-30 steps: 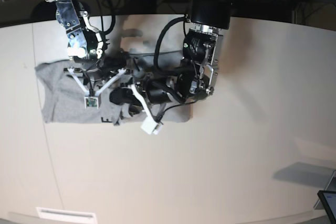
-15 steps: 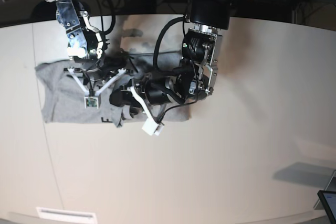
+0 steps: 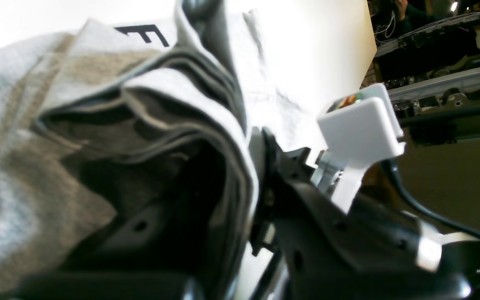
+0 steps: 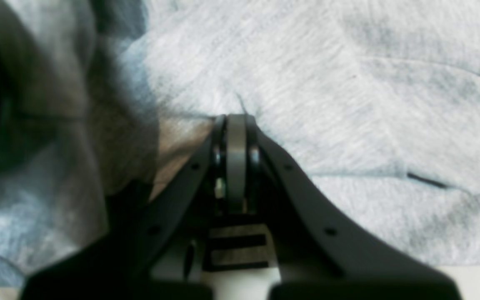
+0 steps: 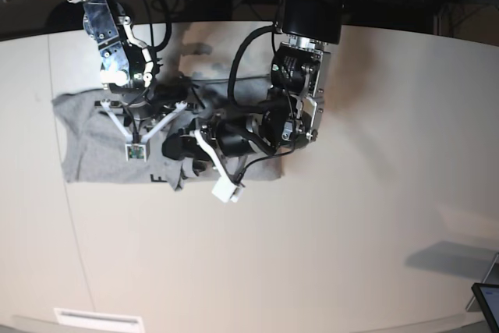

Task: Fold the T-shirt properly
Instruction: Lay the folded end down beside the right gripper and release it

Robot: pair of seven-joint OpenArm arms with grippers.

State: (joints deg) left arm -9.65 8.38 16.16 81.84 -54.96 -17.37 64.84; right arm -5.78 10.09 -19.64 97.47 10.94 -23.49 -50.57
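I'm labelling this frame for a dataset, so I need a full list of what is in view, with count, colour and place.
T-shirt: one, light heather grey with black lettering, partly folded on the table's far left in the base view.
Table: one, off-white, fills most of the base view.
Vent plate: one, white, near left edge of the table.
Dark flat object: one, only partly in view at the near right corner.
Right gripper: one, black, fingers shut, tip pressed on the shirt.
Left gripper: one, black, held well above the shirt, folds of cloth bunched against its fingers; grip unclear.
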